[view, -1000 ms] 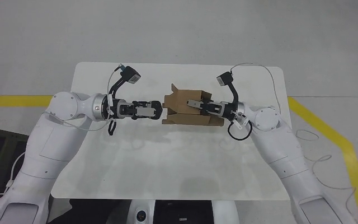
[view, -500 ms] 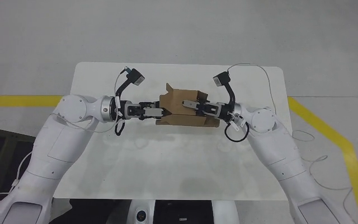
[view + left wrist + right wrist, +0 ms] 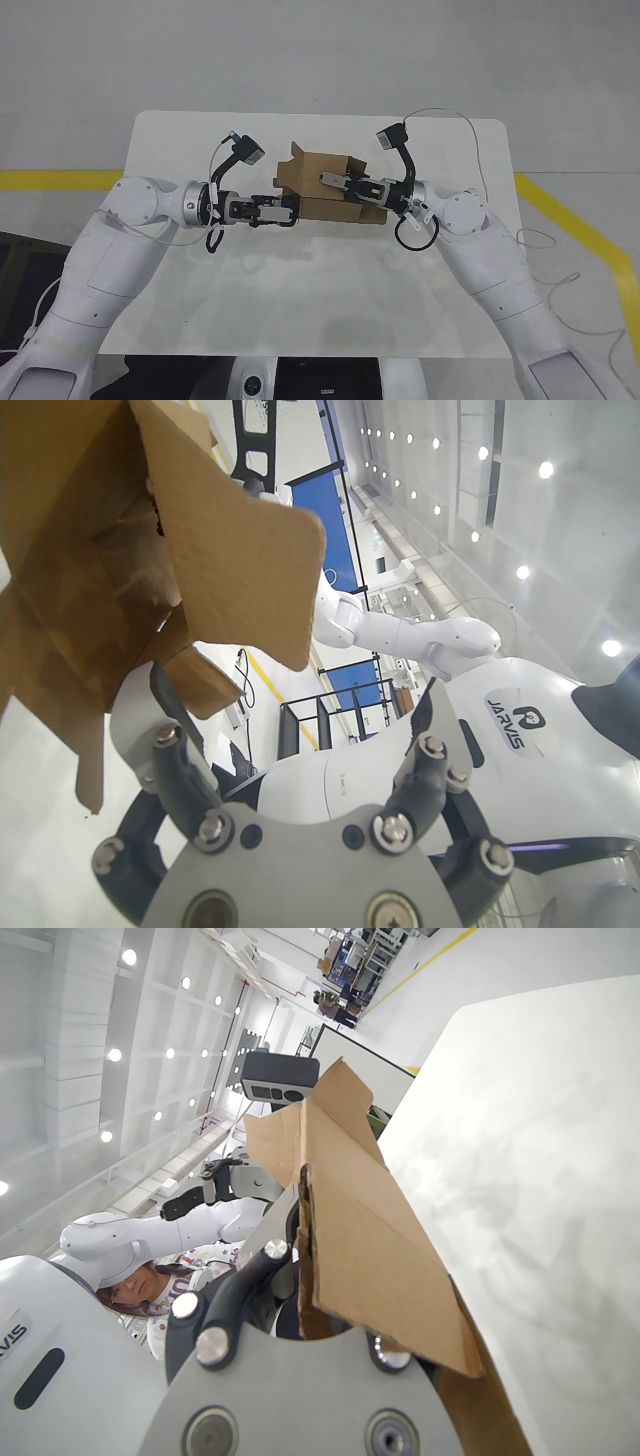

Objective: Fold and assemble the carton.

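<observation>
The brown carton (image 3: 322, 166) is half-formed, its flaps standing open, over the far middle of the white table (image 3: 180, 300). My right gripper (image 3: 340, 186) comes in from the right and is shut on one of its walls. In the right wrist view the cardboard panel (image 3: 360, 1238) runs between the jaws and hides one finger. My left gripper (image 3: 286, 208) sits at the carton's left end, open. In the left wrist view a loose flap (image 3: 240, 565) hangs just past its fingers (image 3: 172, 710), with nothing gripped between them.
A yellow floor line (image 3: 45, 180) runs past both sides of the table. The near half of the tabletop (image 3: 320, 300) is bare white surface. Thin cables (image 3: 480, 130) loop off the right arm.
The right arm has carried the carton to the left. The left gripper has stayed at the carton's left end.
</observation>
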Controlling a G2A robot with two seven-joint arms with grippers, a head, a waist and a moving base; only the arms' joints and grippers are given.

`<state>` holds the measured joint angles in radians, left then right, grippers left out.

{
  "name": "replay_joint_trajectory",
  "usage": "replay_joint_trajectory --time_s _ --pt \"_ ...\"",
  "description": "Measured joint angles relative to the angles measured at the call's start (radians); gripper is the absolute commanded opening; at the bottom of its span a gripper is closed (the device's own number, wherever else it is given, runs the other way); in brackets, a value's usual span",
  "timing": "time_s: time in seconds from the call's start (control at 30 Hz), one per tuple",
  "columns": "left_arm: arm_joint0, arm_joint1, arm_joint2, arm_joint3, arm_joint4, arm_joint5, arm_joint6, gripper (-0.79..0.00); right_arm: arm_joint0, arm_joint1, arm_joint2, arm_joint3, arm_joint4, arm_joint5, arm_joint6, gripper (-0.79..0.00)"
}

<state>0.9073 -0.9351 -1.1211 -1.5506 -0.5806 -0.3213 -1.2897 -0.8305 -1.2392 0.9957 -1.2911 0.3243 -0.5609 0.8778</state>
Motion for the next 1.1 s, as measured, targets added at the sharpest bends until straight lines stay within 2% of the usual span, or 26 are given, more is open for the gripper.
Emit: replay_joint_trajectory --time_s 0.53,1.1 --pt "0.020 -0.002 0.009 -0.051 0.021 0.028 -0.030 0.000 0.009 -0.013 -0.011 -0.003 -0.025 -0.016 -0.057 -0.785" --pt "-0.009 -0.016 0.016 -0.007 -0.044 0.040 -0.027 0.000 -0.002 -0.021 -0.012 0.015 0.016 -0.029 -0.059 -0.785"
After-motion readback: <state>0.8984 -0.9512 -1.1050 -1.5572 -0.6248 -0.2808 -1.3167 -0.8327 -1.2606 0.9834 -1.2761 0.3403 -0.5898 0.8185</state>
